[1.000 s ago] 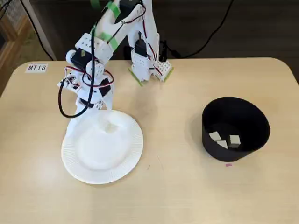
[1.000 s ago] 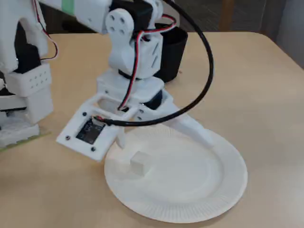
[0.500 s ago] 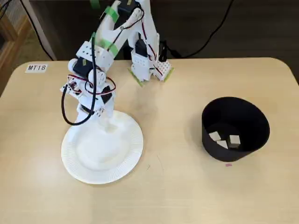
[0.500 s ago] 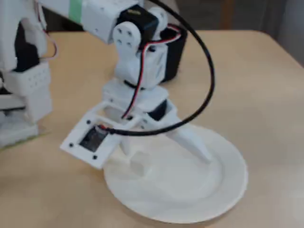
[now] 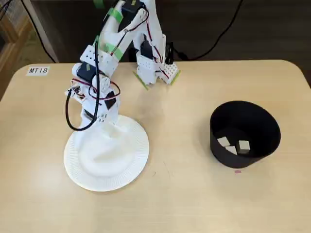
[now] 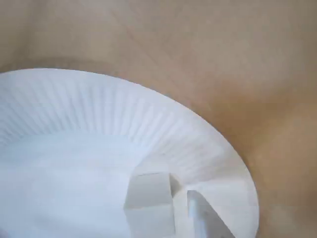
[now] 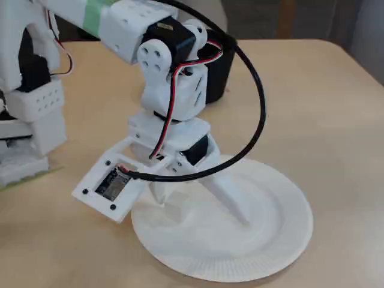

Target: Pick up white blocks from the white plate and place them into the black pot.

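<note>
Clearly, the risk we see is a glancing contact: the block [image 6: 150,201] sits on smooth paper right where the plate's [image 6: 99,114] floor rises into the ribbed rim, so a finger [image 6: 205,218] landing on its edge could push it up the slope or off onto the table [image 6: 223,59] rather than trap it. White cube on white plate also leaves us little contrast to judge by.

In the wrist view the block lies just beside one finger, on its left, low in the frame. In a fixed view the gripper [image 7: 201,207] stands spread over the plate, one finger reaching the plate floor, grasping nothing that we can see; the block itself is hidden there.

Well apart, the black pot [image 5: 245,133] holds three blocks [image 5: 233,144] already.
</note>
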Controlling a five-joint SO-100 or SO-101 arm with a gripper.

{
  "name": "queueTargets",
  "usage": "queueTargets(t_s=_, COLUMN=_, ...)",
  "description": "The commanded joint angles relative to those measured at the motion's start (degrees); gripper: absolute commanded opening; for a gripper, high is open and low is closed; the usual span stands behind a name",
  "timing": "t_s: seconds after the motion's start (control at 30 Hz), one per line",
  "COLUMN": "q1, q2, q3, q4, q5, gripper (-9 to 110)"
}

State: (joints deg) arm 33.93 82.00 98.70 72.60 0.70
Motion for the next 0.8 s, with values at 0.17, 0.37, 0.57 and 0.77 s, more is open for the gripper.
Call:
queueTargets(t_s=0.17, q1=0.26, q2=1.49, q3=0.18, q4=-1.58, q5=2.37, gripper=44)
queueTargets(t_s=0.37, q1=-0.26, q2=1.49, q3=1.05, q4=-1.85, q5=3.25, gripper=41)
queueTargets(t_s=0.57, q1=-0.79, q2=1.58, q3=1.58, q4=-2.37, q5=3.78, gripper=34)
queueTargets(t_s=0.77, q1=-1.05, q2=3.52, q3=4.04, q4=-4.48, q5=4.66, gripper=30)
